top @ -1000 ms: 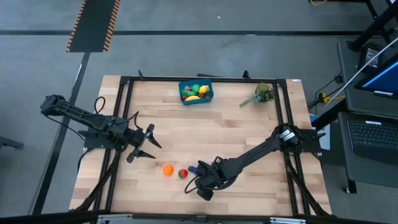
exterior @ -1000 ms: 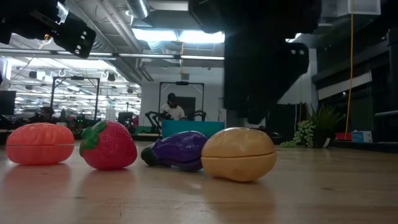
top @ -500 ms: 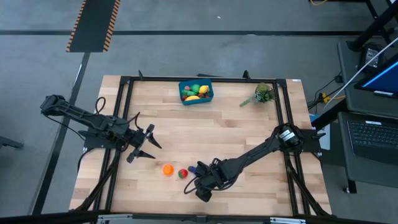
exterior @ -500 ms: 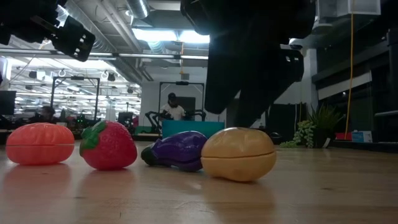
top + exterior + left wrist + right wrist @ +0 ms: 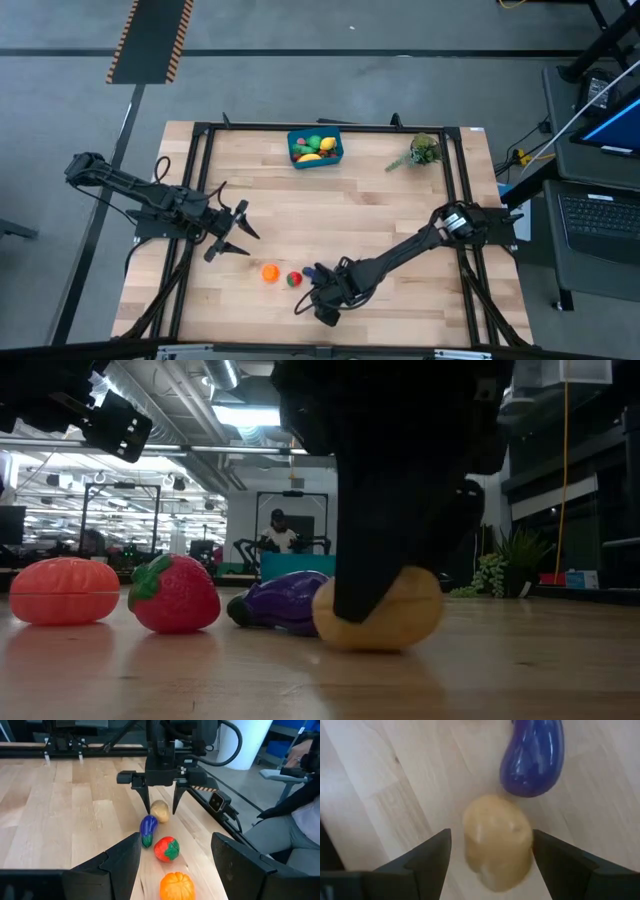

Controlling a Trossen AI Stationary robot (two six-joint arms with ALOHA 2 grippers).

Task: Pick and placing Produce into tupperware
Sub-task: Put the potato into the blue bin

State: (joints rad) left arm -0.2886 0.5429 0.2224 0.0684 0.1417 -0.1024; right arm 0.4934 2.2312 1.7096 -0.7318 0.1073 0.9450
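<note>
The tan potato (image 5: 497,837) lies on the table near its near edge, beside the purple eggplant (image 5: 534,757), a red strawberry (image 5: 175,595) and an orange (image 5: 65,590). My right gripper (image 5: 492,865) points down over the potato, open, one finger on each side of it. In the left wrist view the right gripper (image 5: 161,811) shows straddling the potato (image 5: 160,810). In the high view the arm hides the potato. My left gripper (image 5: 235,232) hovers open toward the table's left side, touching nothing. The blue tupperware (image 5: 315,146) sits at the far edge and holds several produce pieces. My right gripper comes at the potato from above, pointing down, and its fingers (image 5: 365,575) reach down along the potato's sides to near the table. I cannot tell whether either finger touches it. The potato rests on the table.
A leafy plant sprig (image 5: 425,152) lies at the far right of the table. A black frame rail (image 5: 330,128) runs around the table top. The eggplant (image 5: 312,271), strawberry (image 5: 293,279) and orange (image 5: 270,272) lie in a row just left of my right gripper.
My right gripper has come down from above the potato until its fingers stand on both sides of it, one finger now covering part of the potato in the low view. It has also shifted slightly toward the table's left.
</note>
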